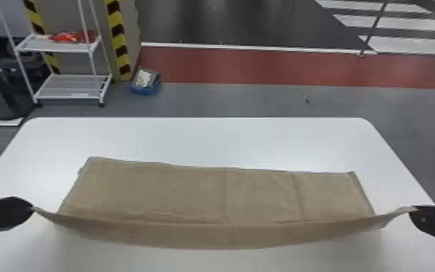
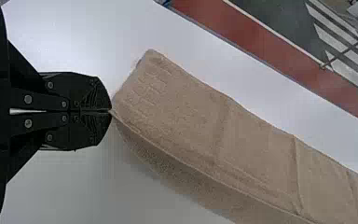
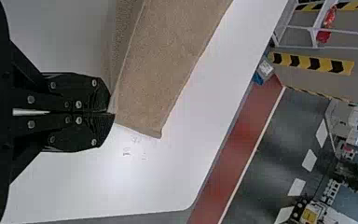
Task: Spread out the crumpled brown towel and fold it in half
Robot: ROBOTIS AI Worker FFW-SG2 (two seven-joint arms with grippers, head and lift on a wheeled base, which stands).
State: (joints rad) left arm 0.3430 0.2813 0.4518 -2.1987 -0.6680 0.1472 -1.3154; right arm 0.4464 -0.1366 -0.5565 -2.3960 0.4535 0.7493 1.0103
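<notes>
The brown towel [image 1: 191, 193] lies spread wide across the table, its near edge lifted and sagging between the two grippers. At the left my left gripper [image 1: 30, 208] is shut on the towel's near left corner. My right gripper [image 1: 412, 209] holds the near right corner at the opposite side. In the left wrist view, the fingers of the left gripper [image 2: 109, 111] pinch the corner of the towel [image 2: 182, 107]. The right wrist view has the right gripper [image 3: 112, 113] shut on the other corner of the towel [image 3: 163, 60]. A few creases cross the cloth.
The white table [image 1: 206, 141] extends beyond the towel on all sides, with rounded far corners. Past its far edge, on the floor, stand a white wire shelf [image 1: 61, 47] with red items and a blue box [image 1: 146, 82].
</notes>
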